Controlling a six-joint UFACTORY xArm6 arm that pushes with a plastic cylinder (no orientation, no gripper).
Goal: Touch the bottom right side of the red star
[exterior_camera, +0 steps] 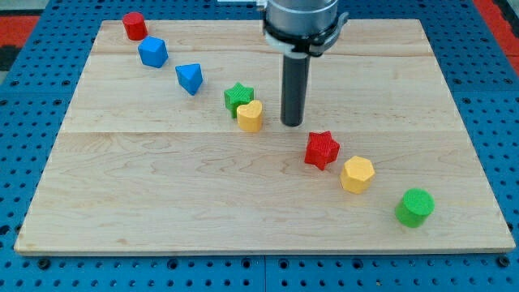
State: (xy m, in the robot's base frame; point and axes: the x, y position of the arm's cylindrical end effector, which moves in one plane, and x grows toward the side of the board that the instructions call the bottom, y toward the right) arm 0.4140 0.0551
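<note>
The red star (322, 149) lies on the wooden board (162, 186), right of centre. My tip (292, 124) stands on the board up and to the left of the red star, a short gap away, not touching it. The yellow heart (250, 116) is just left of my tip, with the green star (238, 96) touching it from above left. The yellow hexagon (357, 174) sits close to the red star's lower right.
A green cylinder (415, 207) is near the bottom right. A blue triangular block (190, 78), a blue cube and a red cylinder (135, 26) run in a diagonal line toward the top left corner.
</note>
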